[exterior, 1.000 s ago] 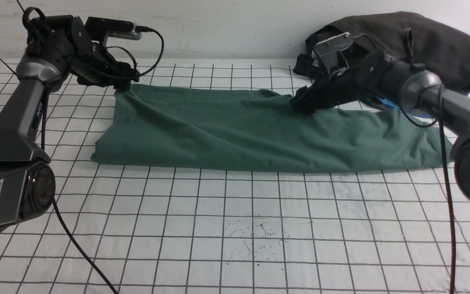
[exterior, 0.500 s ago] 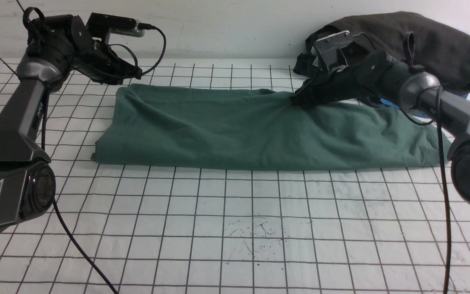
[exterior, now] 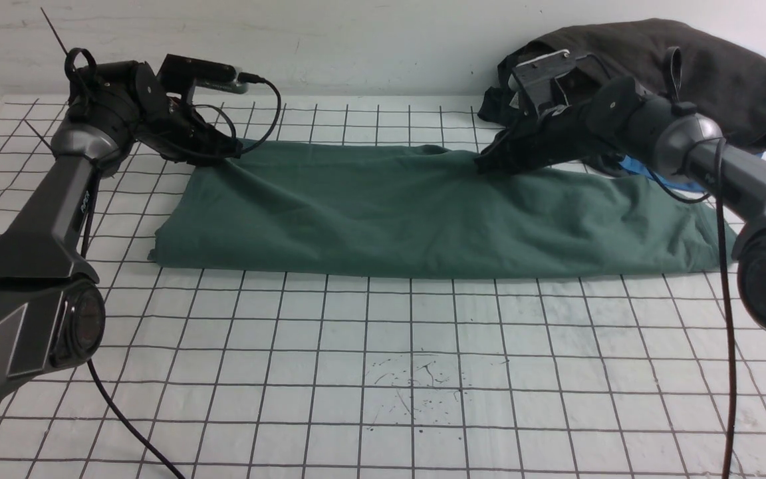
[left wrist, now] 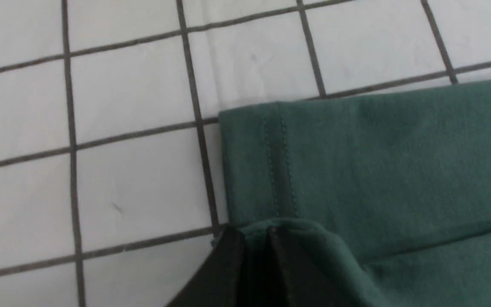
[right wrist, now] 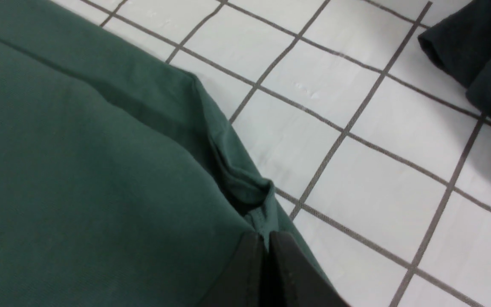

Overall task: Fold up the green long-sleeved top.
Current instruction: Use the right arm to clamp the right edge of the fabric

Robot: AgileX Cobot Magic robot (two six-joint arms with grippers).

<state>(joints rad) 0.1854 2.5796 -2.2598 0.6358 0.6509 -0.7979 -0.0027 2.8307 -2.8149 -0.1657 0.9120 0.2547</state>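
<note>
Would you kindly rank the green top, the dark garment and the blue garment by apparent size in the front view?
1. green long-sleeved top
2. dark charcoal garment, heaped farther back, so true size unsure
3. blue garment, only a sliver shows

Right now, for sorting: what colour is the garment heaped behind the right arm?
Dark charcoal garment, best in front view.

L gripper [exterior: 226, 152] & R gripper [exterior: 487, 165] now pinch green top [exterior: 423, 213] far edge; L corner sits further inward, slightly raised.
</note>
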